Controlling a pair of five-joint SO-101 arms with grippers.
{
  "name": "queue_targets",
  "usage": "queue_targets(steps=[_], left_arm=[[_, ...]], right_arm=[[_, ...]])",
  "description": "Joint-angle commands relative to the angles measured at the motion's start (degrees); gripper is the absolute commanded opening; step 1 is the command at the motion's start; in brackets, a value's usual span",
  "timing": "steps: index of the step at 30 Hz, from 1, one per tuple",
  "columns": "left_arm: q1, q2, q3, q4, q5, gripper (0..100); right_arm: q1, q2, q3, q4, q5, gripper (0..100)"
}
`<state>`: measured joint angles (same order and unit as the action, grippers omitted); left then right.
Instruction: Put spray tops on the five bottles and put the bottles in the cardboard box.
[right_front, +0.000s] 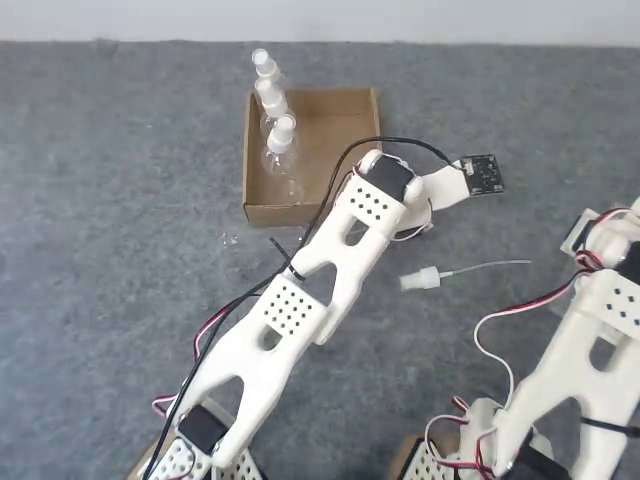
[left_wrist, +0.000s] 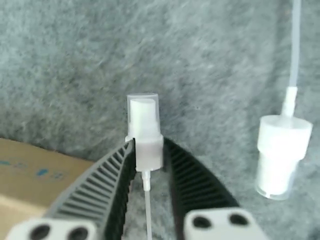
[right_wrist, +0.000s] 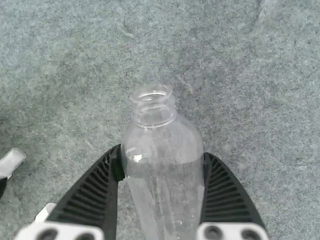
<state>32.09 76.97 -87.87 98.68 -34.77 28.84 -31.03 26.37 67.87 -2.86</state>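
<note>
The left gripper (left_wrist: 147, 150) is clamped on a spray top (left_wrist: 144, 125). A second spray top (left_wrist: 281, 155) lies near it. The cardboard box (left_wrist: 30, 165) sits just beside it, with three capped bottles (right_front: 275, 130) inside. The right gripper (right_wrist: 161, 162) squeezes an uncapped bottle (right_wrist: 156, 125).

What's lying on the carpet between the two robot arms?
A loose spray top, its thin tube pointing toward the right arm, lies on the grey carpet there. The high view shows it.
</note>
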Motion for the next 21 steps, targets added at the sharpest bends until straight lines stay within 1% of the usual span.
queue_targets(steps=[1,4,9,16,21], left_arm=[[-0.4,-0.3,-2.7,1.7,0.7,17],[-0.4,-0.2,-2.6,1.0,2.1,18],[-0.4,2.3,-3.1,0.8,1.8,18],[-0.4,2.3,-2.9,1.3,1.8,18],[-0.1,2.4,-2.9,1.8,0.7,10]], right_arm=[[0.5,-2.9,-4.0,-0.8,0.0,7.3],[0.5,-2.9,-4.0,-0.7,0.0,7.3],[0.5,-2.9,-4.0,-0.7,0.0,7.3],[0.5,-2.9,-4.0,-0.7,0.0,7.3],[0.5,-2.9,-4.0,-0.7,0.0,7.3]])
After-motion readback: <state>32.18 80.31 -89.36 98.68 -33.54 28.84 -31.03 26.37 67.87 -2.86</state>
